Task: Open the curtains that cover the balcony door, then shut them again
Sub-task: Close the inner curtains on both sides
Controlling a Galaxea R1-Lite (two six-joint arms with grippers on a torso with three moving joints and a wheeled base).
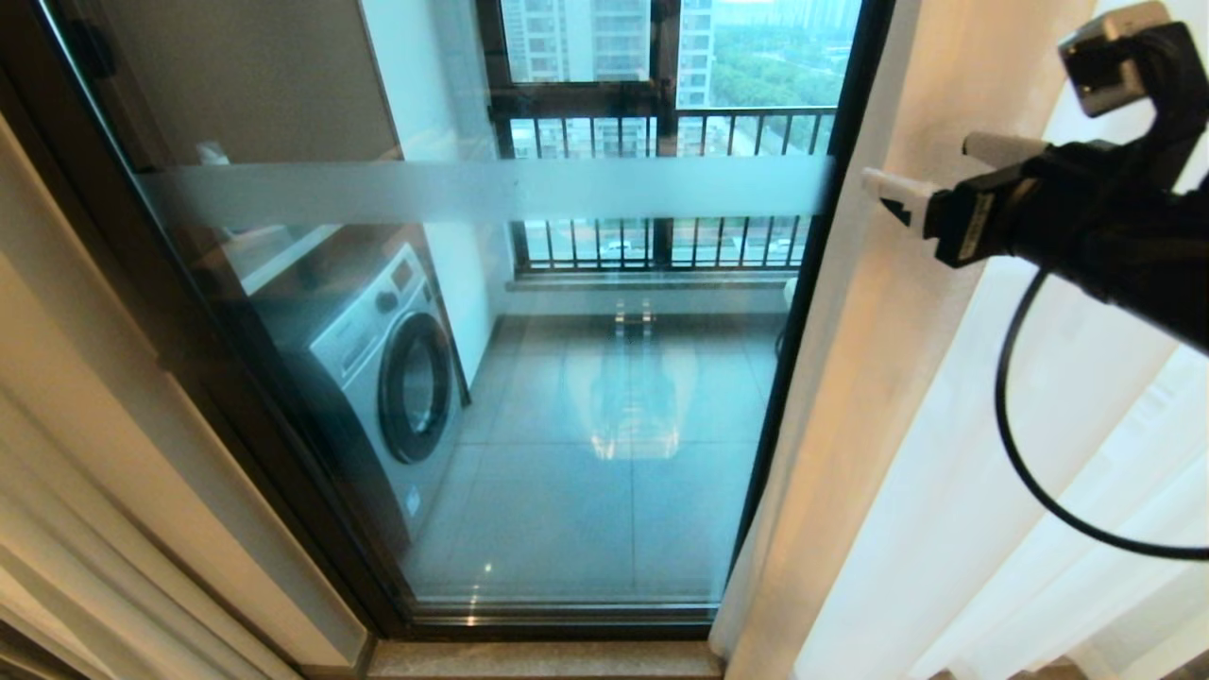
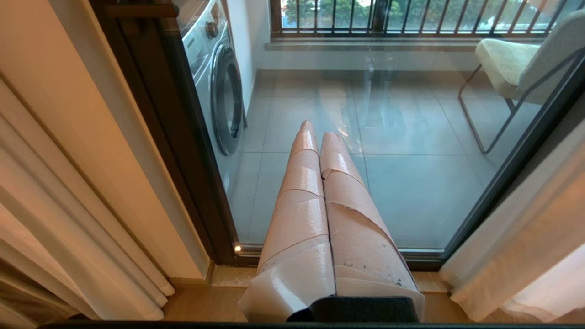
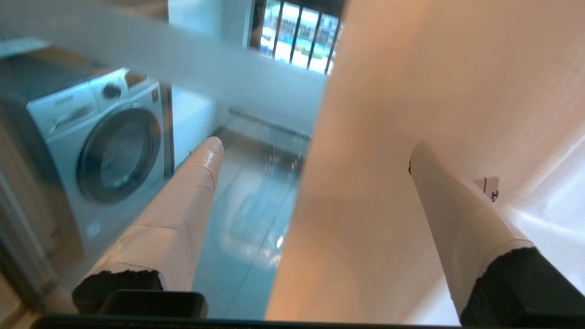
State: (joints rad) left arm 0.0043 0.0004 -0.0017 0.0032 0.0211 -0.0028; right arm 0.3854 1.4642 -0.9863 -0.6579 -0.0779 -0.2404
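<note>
The right claw (image 1: 930, 179), fingers spread wide and holding nothing, hangs at two o'clock in the head view. The curtains (image 1: 1001, 472) run vertically just behind and below it, beside the bared balcony door (image 1: 567, 397). The left claw (image 2: 317, 132), pressed together, sits farther off.

The right arm (image 1: 1086, 217) is built of matte black housings, seen at the right of the head view. A small grey box-shaped camera module (image 1: 1100, 57) is mounted on a black bracket above the wrist. A thin black cable (image 1: 1015, 444) is looped beneath the arm in a wide curve. The right gripper (image 3: 315, 155) is fitted with two long tapering fingers (image 3: 183, 219), wrapped in overlapping bands of pale beige tape over black bases. The left gripper (image 2: 320, 130) is made the same way; its tape-wrapped fingers (image 2: 301, 201) are creased, torn at some edges and speckled with dark marks near the black base.
</note>
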